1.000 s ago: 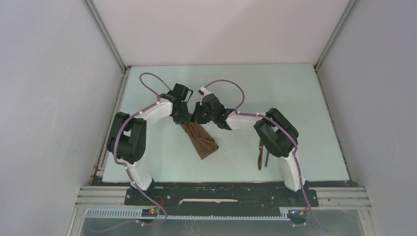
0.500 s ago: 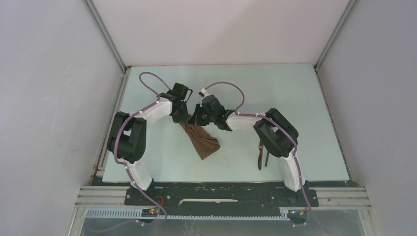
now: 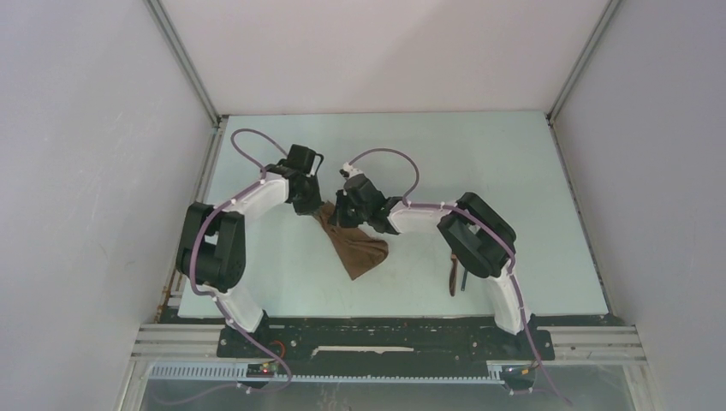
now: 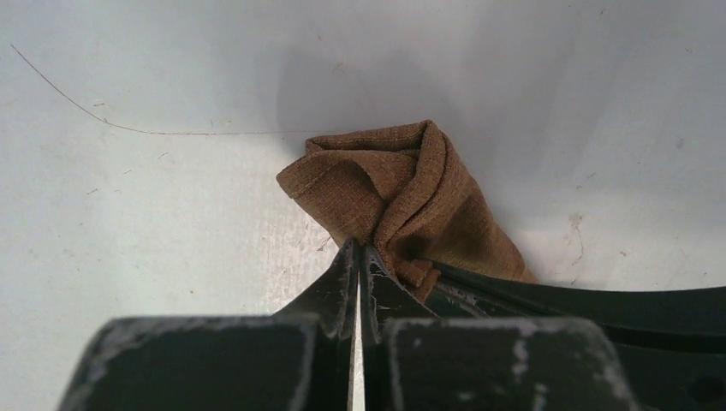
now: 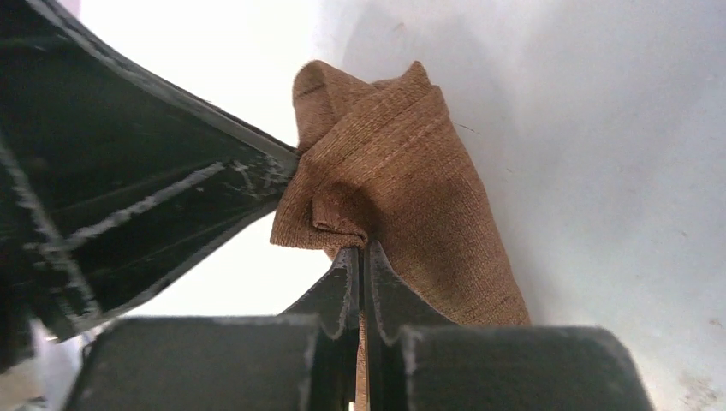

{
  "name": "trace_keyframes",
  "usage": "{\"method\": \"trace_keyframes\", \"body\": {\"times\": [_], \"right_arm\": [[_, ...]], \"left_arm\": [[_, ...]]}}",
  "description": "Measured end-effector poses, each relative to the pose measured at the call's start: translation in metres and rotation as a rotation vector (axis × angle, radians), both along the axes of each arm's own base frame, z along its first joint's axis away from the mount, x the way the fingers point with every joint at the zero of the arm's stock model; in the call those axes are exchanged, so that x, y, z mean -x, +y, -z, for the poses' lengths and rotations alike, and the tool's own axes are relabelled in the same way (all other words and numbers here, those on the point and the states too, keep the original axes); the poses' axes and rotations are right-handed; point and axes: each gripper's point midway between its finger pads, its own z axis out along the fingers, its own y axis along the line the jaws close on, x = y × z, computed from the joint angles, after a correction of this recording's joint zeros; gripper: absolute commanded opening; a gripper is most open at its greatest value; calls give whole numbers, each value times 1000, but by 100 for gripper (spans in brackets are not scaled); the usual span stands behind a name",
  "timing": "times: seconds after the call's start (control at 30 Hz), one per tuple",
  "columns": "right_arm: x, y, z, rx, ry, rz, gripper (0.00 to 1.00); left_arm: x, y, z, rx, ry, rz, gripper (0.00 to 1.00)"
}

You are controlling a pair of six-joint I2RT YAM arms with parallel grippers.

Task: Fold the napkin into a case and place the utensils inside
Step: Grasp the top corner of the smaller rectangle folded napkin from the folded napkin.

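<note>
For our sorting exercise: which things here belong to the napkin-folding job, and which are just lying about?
Job: napkin; utensils; left jaws and right jaws, both shut on the napkin.
Lying about: table; walls; loose thread.

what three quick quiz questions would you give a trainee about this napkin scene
1. True or false: the left gripper and the right gripper are both shut on the napkin.
2. Where do the utensils lie? A: inside the napkin. B: on the table, apart from the napkin. C: in a gripper.
3. Fill in: the grippers pinch the napkin's ___ end (near or far from the robot).
Key: 1 true; 2 B; 3 far.
</note>
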Motion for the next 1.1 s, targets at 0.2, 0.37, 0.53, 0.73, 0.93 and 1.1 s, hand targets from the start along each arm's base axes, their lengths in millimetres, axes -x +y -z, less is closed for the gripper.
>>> {"method": "trace_keyframes", "body": {"times": [0.2,0.37,0.53,0.73,0.93,1.1], "right_arm": [[3,-12,17,131,-66,-14,0],[2,-10,20,192,-109,-39,0],[0,5,19,223,-151,-67,0],[-4,10,16,145,-120,-112,13],[-3,5,17,-27,-72,-183,26],[5,7,13,-104,-81,-241,38]], "left_arm": [[7,0,-1,13,-7,5,0],[7,-2,0,27,-15,10,0],[9,-5,0,52,-23,19,0],[12,0,2,53,-17,4,0],[14,12,7,55,0,-43,0],[14,17,9,55,7,-61,0]]}}
